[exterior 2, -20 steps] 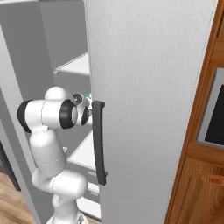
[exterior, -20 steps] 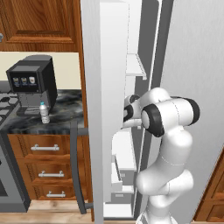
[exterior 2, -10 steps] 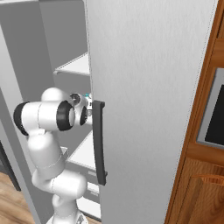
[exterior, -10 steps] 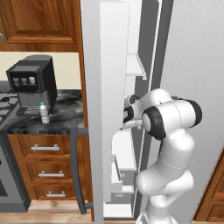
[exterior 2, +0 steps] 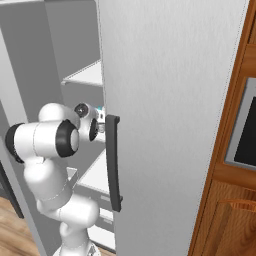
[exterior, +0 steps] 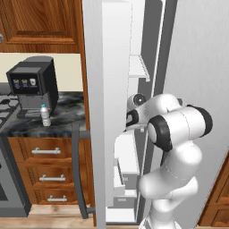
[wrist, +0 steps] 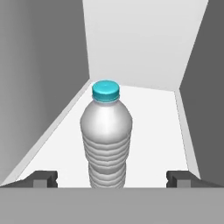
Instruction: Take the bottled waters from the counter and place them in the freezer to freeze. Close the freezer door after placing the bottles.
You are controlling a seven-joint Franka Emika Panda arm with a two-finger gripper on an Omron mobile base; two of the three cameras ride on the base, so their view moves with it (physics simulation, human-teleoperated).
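Note:
One bottled water [wrist: 106, 138], clear with a teal cap, stands upright on a white shelf [wrist: 153, 127] inside the freezer. My gripper [wrist: 112, 179] is open, its fingertips [wrist: 43, 178] wide apart on either side of the bottle's base without touching it. Another bottled water [exterior: 45, 115] stands on the dark counter [exterior: 67, 109] in front of the coffee machine. The freezer door [exterior: 93, 89] stands open, its dark bar handle [exterior: 77, 170] facing the counter. My arm [exterior: 179, 127] reaches into the freezer at mid height.
A black coffee machine [exterior: 32, 85] sits on the counter, beside the stove [exterior: 5, 107] at far left. Wooden drawers [exterior: 47, 170] are below. In the right base view, a grey door panel [exterior 2: 170, 100] with a dark handle [exterior 2: 113, 160] stands close beside my hand.
The fingers have spread a little wider around the bottle on the shelf. The arm's elbow has shifted slightly. The bottle on the counter has not moved.

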